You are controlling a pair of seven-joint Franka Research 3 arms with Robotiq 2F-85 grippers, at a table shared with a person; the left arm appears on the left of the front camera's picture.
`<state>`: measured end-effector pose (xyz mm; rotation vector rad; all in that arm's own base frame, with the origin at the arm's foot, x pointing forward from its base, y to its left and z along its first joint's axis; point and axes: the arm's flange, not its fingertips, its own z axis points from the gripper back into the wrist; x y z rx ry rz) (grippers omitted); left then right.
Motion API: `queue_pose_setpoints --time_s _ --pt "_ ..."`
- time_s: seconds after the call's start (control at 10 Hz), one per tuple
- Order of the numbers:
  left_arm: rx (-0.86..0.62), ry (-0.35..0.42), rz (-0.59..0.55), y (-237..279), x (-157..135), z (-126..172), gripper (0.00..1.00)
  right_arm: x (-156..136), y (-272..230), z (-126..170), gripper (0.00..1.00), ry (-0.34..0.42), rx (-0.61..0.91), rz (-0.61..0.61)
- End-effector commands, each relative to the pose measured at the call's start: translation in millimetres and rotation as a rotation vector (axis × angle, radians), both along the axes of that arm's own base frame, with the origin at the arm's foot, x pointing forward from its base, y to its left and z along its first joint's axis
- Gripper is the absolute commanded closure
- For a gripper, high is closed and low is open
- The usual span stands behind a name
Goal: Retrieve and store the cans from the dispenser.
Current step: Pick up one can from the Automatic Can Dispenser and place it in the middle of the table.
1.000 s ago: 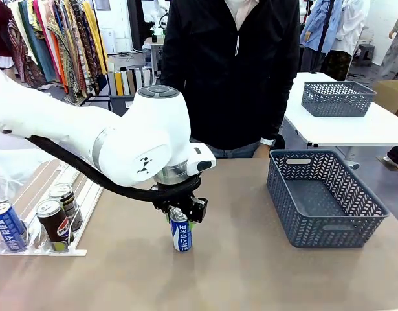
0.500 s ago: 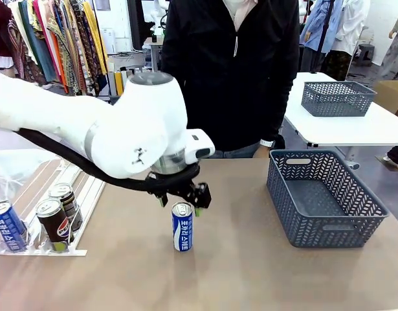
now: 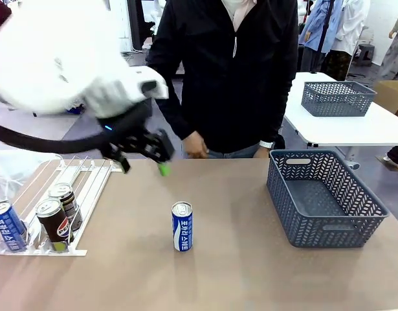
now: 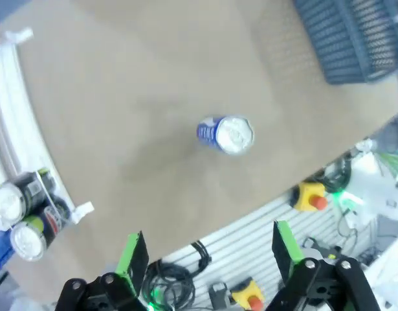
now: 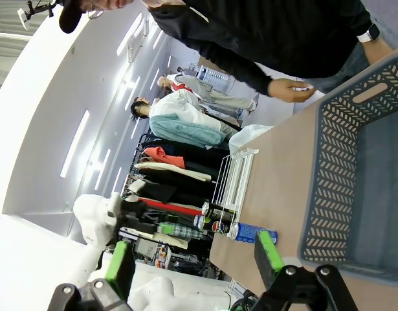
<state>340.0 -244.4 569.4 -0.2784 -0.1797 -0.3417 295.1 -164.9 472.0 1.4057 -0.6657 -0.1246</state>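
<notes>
A blue can (image 3: 182, 226) stands upright on the counter (image 3: 250, 278), out of the dispenser (image 3: 88, 184) but not yet stored. At the dispenser's near end wait another blue can (image 3: 8, 225) and two black cans (image 3: 54, 223). Blue labels carry white Korean lettering; black ones a round red-white-blue logo, probably Pepsi. The grey basket (image 3: 315, 227) is empty. Farther back, the left hand (image 3: 142, 162) hovers open, empty; the right hand (image 5: 192, 256) is open too.
</notes>
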Motion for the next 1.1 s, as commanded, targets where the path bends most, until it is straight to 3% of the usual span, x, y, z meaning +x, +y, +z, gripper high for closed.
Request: queue_pose_setpoints --time_s 0.0,0.2,0.5,0.8,0.9,1.0 --pt "-0.163 0.061 0.103 105.5 7.7 22.3 0.00 0.5 -0.1 4.2 0.00 -0.005 0.013 -0.004" --pt "-0.388 0.116 0.176 224.2 7.1 25.5 0.00 0.5 -0.1 4.2 0.00 -0.005 0.013 -0.004" --pt "-0.751 0.146 0.302 356.4 -20.9 -24.2 0.00 0.5 -0.1 4.2 0.00 -0.005 0.013 -0.004" --pt "-1.094 0.093 0.464 421.2 -50.6 -78.7 0.00 0.5 -0.1 4.2 0.00 -0.005 0.013 -0.004" --pt "-0.869 0.137 0.404 407.1 -45.4 -53.8 0.00 0.5 -0.1 4.2 0.00 -0.005 0.013 -0.004" --pt "-0.869 0.137 0.404 407.1 -45.4 -53.8 0.00 0.5 -0.1 4.2 0.00 -0.005 0.013 -0.004"
